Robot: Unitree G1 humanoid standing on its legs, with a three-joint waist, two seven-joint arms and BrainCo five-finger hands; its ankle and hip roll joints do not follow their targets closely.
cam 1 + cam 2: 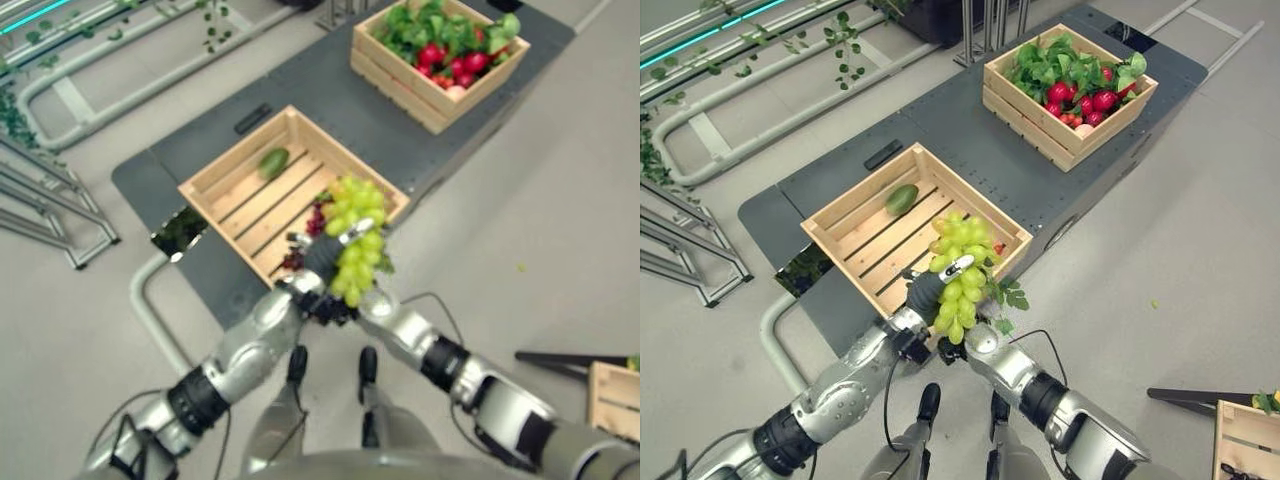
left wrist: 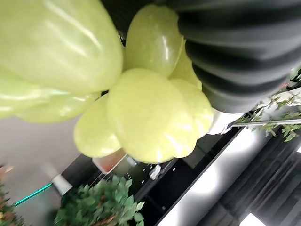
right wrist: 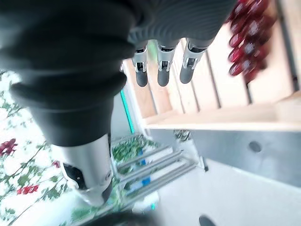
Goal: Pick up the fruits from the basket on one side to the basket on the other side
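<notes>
Two head cameras look steeply down from above the robot's arms onto a dark surface [image 1: 970,150]. Both share the same scene: a near wooden crate [image 1: 855,215], a far crate [image 1: 1070,140] beyond the hands, and green grapes [image 1: 958,262] held up between the views and the near crate. The left wrist camera sits extremely close to the grapes [image 2: 141,113]. The right wrist camera looks past the right hand [image 3: 162,63] at the near crate's slats [image 3: 225,101] close by.
</notes>
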